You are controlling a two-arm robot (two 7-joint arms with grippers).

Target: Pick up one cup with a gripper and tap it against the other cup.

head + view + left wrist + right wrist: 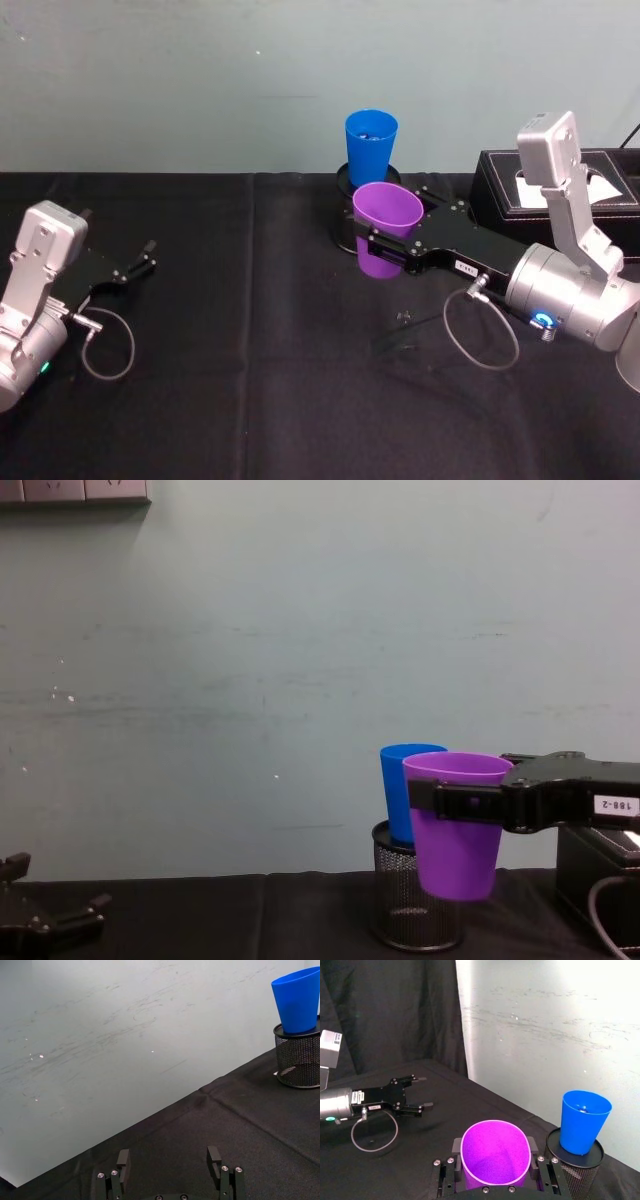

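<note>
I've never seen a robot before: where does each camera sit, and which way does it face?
Head: high, looking down at the table; both arms show, left hand open, right hand holding the purple cup.
Left wrist: behind the left hand, facing the wall and the blue cup on the mesh holder.
Right wrist: behind the right hand, facing blue cup and left hand.
Chest: low, looking across the table; right hand enters at right.
All four see the blue cup.

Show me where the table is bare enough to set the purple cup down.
Free: the wide cloth between the left tool and the purple cup. Crowded: the back right, where the right tool holds that cup beside the blue cup, mesh holder and black box.
</note>
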